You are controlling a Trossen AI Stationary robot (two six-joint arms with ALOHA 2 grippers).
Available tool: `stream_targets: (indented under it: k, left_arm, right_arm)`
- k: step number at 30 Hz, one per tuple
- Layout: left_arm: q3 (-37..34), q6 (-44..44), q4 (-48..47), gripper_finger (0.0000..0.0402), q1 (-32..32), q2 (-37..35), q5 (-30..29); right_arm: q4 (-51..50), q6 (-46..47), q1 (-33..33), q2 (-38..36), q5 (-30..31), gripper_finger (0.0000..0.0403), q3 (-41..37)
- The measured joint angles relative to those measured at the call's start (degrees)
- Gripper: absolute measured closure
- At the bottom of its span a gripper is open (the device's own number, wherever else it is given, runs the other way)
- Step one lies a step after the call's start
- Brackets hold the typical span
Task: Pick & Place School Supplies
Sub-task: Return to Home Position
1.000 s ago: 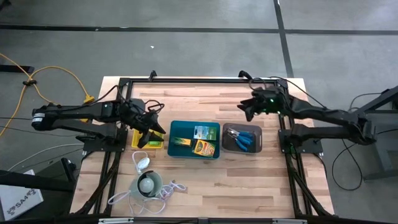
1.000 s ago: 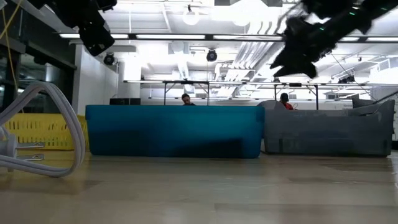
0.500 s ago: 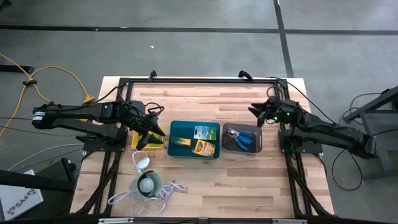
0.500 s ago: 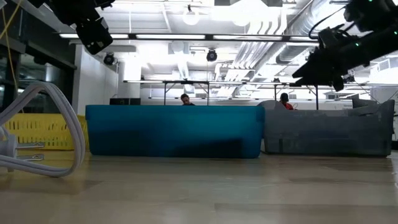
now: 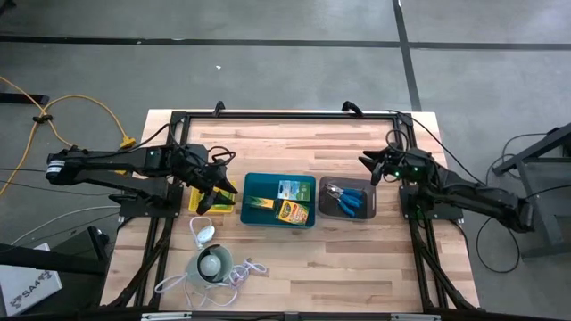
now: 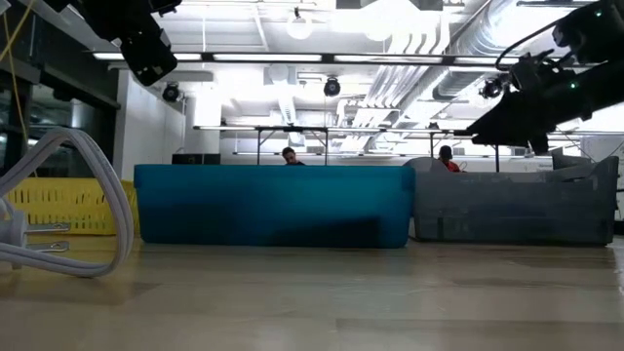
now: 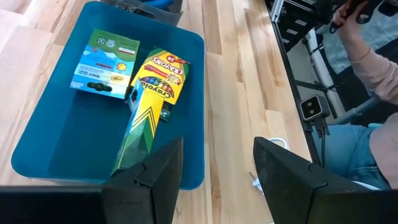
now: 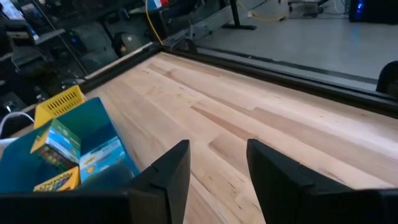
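Pale wooden tabletop (image 5: 294,267), items as I log them.

- Right gripper (image 5: 368,162): drawn back since a second ago, now by the far corner of the dark grey tray (image 5: 323,210); fingers wide.
- Left gripper (image 5: 214,189): unmoved over the yellow bin (image 5: 193,203); fingers apart.
- Long yellow-and-green crayon box (image 5: 259,205): in the teal tray (image 5: 259,185), lying lengthwise along it.
- Blue-handled pliers (image 5: 352,198): in the grey tray, tips toward the teal one.

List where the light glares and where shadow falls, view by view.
Low view: ceiling lamps glare white, so the left gripper and right gripper read as black silhouettes; a dark patch sits low on the teal tray. High view: even light, soft shadows. Right wrist view: the table is bright, the room behind dim.
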Motion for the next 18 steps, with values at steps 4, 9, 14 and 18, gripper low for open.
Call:
stream_targets:
  k: [4,9,14,18]
  left_arm:
    - [0.0,-0.1,0.0,0.0211,0.0,0.0,0.0]
    - [0.0,-0.4,0.0,0.0211,0.0,0.0,0.0]
    - [0.0,-0.5,0.0,0.0211,0.0,0.0,0.0]
    - [0.0,-0.6,0.0,0.0211,0.0,0.0,0.0]
  right_arm:
    - [1.8,0.0,0.0,-1.6,-0.1,0.0255,-1.6]
    - [2.8,0.0,0.0,-3.6,-0.1,0.0255,-3.6]
    - [3.0,0.0,0.0,-5.2,-0.1,0.0255,-4.8]
    - [3.8,0.0,0.0,-6.0,-0.3,0.0255,-5.4]
